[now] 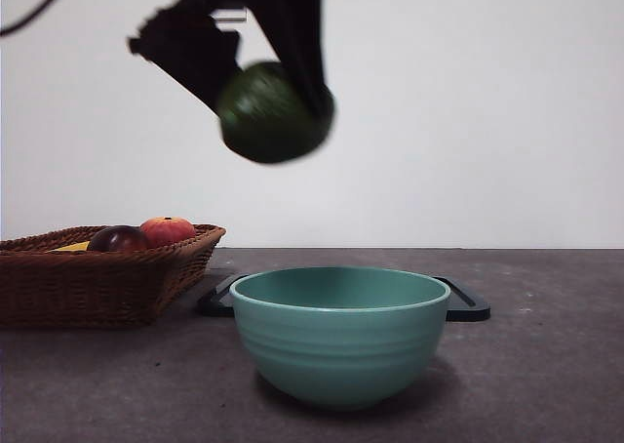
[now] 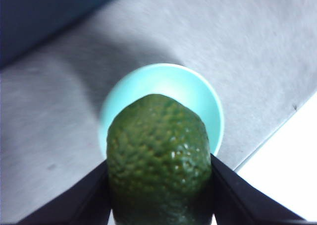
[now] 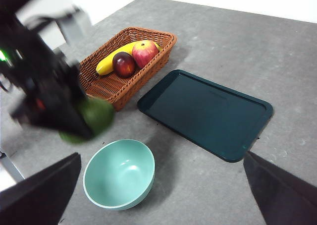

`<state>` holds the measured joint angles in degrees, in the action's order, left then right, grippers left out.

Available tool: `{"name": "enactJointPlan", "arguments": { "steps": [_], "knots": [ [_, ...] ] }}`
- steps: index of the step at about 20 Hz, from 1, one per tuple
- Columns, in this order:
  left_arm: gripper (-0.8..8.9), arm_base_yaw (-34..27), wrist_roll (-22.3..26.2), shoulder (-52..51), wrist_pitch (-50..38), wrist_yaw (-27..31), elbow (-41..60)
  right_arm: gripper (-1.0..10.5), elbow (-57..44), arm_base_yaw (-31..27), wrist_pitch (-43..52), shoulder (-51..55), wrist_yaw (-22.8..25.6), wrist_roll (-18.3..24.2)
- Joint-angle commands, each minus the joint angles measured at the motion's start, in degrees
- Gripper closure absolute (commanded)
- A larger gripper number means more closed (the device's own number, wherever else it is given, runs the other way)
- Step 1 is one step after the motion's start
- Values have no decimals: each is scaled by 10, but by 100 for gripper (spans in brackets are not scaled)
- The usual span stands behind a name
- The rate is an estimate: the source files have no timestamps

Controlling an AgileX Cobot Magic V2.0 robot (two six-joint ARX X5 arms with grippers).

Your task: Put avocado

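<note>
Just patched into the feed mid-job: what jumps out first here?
The left hand grips a dark-green avocado high in the air, above the empty teal bowl at the table's front. Left of the bowl, a wicker basket holds the other fruit; a dark tray lies behind the bowl.

Left gripper [image 2: 161,195] clamps the avocado [image 2: 159,160], one black jaw at each flank, touching its sides. Avocado fills frame centre to 6 o'clock; skin dark green, pebbly, w/ small glints. Behind it a teal bowl [image 2: 163,84]: rim shows as an arc from 9 through 12 to 3 o'clock of the fruit, the rest hidden by it. Bowl sits on grey table [image 2: 59,136]. Dark blue surface [image 2: 44,17] at 10–11 o'clock corner. White area [image 2: 287,165] past table edge at 4 o'clock.
</note>
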<state>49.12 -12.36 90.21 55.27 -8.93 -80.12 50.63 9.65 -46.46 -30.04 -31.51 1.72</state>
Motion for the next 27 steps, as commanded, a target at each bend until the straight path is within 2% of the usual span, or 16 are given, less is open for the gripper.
{"name": "enactJointPlan", "arguments": {
  "steps": [1, 7, 11, 19, 23, 25, 27],
  "knots": [
    [632, 28, -6, 45, -18, -1, -11, 420, 9, 1, 6, -2, 0, 2],
    [632, 53, 6, 138, -71, 1, -11, 420, 9, 1, 6, -2, 0, 2],
    [632, 53, 29, 187, -76, 24, -11, 420, 9, 1, 6, -2, 0, 2],
    [611, 54, 31, 212, -75, 24, -11, 420, 9, 1, 6, -2, 0, 2],
    [291, 54, 31, 211, -62, 25, -21, 420, 9, 1, 6, -2, 0, 2],
    [215, 55, 31, 210, -37, 25, -40, 420, 9, 1, 6, -2, 0, 2],
    [215, 56, 38, 202, -17, 25, -63, 420, 9, 1, 7, -2, 0, 2]
  ]
}}
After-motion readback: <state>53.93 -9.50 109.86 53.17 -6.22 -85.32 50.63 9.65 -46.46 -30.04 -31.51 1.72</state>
